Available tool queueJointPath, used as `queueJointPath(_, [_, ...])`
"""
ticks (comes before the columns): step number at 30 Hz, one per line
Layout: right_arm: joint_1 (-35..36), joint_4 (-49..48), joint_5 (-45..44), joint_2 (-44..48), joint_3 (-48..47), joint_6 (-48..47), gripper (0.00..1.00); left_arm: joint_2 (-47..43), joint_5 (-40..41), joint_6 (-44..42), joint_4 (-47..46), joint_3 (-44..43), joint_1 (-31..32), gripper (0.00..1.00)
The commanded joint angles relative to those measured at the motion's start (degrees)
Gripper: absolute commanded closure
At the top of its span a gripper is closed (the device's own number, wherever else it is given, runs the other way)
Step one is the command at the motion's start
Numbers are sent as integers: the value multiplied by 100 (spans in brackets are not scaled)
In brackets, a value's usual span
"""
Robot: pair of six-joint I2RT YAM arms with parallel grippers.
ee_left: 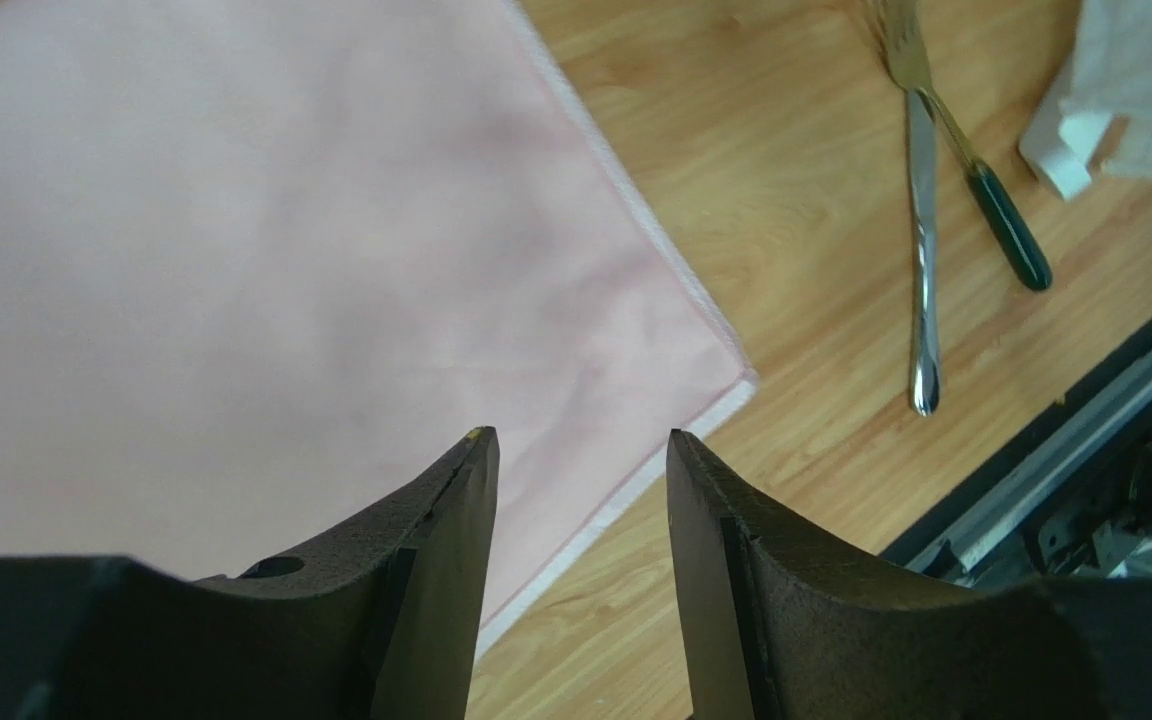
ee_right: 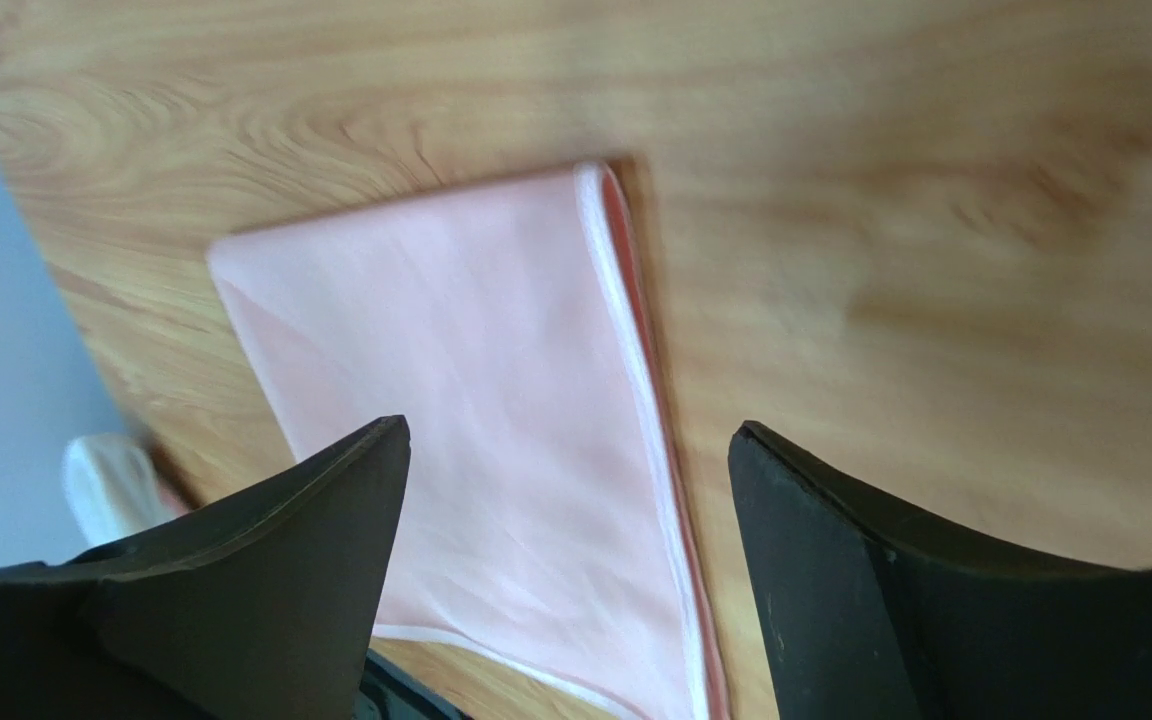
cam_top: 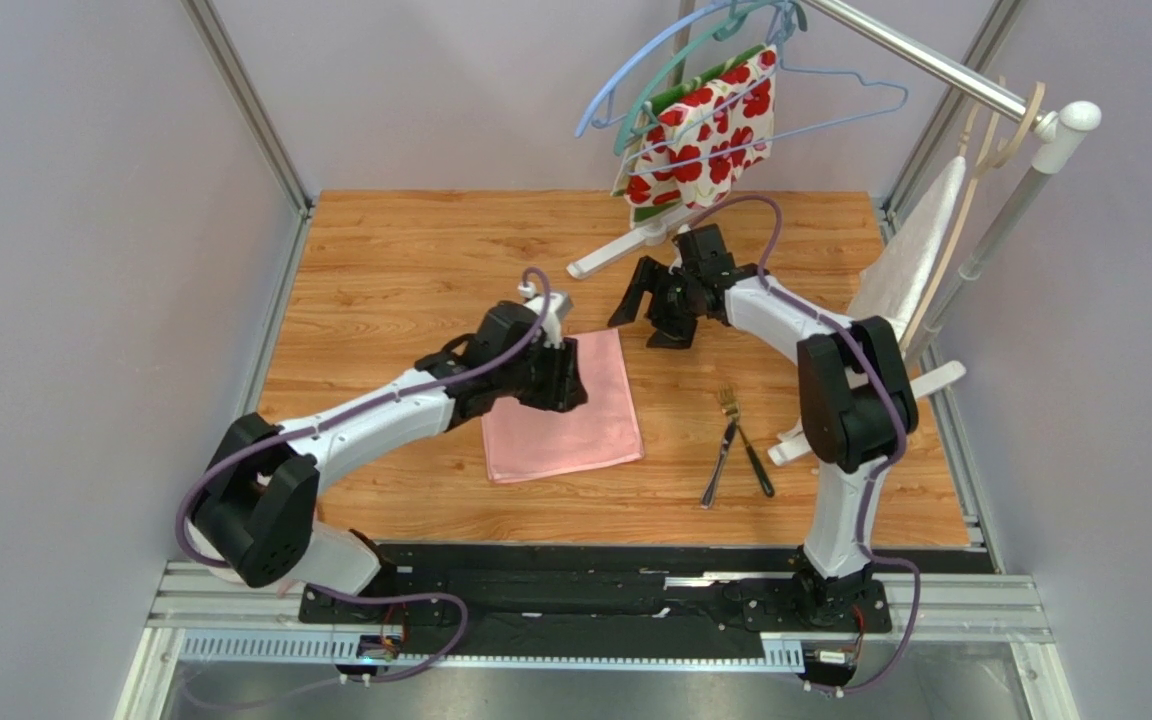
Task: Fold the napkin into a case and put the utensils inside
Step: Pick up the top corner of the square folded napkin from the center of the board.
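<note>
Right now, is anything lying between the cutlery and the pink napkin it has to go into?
Nothing visible does. Only bare wooden table lies between the two slim metal utensils and the nearest edge of the light-pink folded cloth napkin.

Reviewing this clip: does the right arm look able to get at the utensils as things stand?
Probably yes: the utensils lie uncovered on the table near its base, apart from the napkin, and the right claw is open and empty, though farther back.
</note>
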State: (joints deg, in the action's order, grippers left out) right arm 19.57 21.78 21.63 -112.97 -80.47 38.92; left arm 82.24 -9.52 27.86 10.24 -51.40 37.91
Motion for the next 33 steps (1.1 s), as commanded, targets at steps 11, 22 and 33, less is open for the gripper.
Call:
queueJointPath(11, [-59,1074,-1706,2498,2368,-437,25,2032,996,-220,909,-1873,1763,55])
queueJointPath(22, [-156,889,-1477,2736,2861,-622,26,2639,838,-166,1024,-2357,1860,55])
queueJointPath(33, [-384,863,-1345,2859,2966,-675,26,2851,679,-17,1121,-2384,1948,53])
